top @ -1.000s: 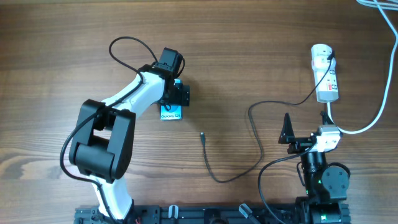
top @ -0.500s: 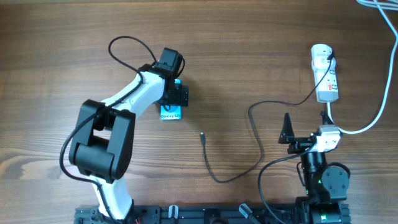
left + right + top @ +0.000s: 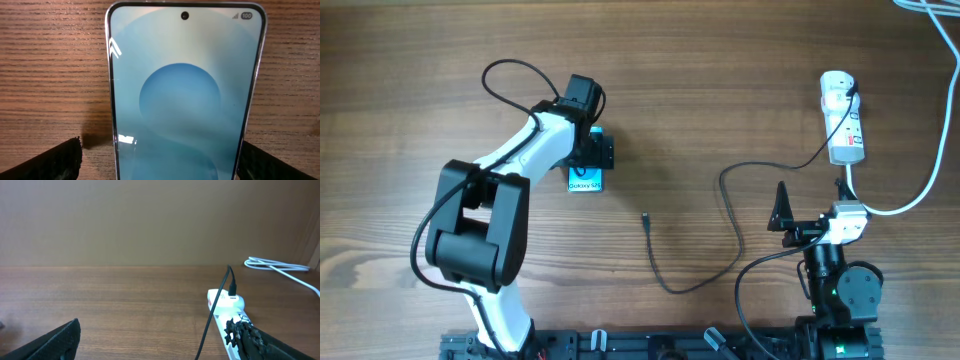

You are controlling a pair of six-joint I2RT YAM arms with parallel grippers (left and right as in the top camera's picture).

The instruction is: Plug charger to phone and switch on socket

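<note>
One turquoise-screened phone [image 3: 185, 100], light rim

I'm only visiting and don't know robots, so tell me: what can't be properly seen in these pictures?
Phone: overhead, the left gripper covers most of it; left wrist view, the bottom edge cuts off its lower end.
Socket switch: overhead, too small to tell on or off; right wrist view, bottom edge cuts it off.
Charger tip: overhead, too small for its shape.

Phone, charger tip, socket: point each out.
phone [image 3: 185, 100], left wrist view, middle of its screen
charger tip [image 3: 646, 219], overhead view, the free plug end
socket [image 3: 844, 120], overhead view, middle of its white body
</note>
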